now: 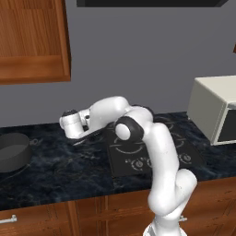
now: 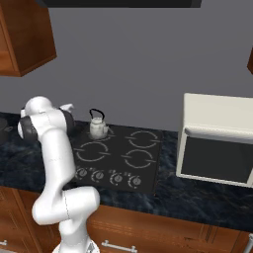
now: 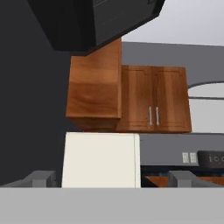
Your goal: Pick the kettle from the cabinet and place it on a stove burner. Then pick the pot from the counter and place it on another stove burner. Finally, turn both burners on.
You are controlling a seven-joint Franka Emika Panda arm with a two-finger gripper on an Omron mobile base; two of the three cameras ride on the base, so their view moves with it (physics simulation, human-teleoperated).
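The small silver kettle (image 2: pixel 98 126) with its black arched handle stands upright on the rear left burner of the black cooktop (image 2: pixel 118 168). The other burners (image 2: pixel 139 159) are bare. At the far left of the dark marble counter (image 1: pixel 69 170) sits the wide dark grey pot (image 1: pixel 14 152). My arm is folded over the counter left of the cooktop, with the wrist (image 1: pixel 70 122) between pot and stove. In the hand view my gripper (image 3: pixel 113 178) is open, its fingertips (image 3: pixel 41 177) far apart with nothing between them, facing the microwave. The wooden wall cabinet (image 1: pixel 32 41) hangs above the pot.
A white microwave (image 2: pixel 217 138) stands on the counter right of the cooktop. A row of round knobs (image 2: pixel 108 177) lines the cooktop's front edge. A dark range hood (image 1: pixel 152 2) hangs above the stove. Wooden drawers (image 1: pixel 41 216) run below the counter.
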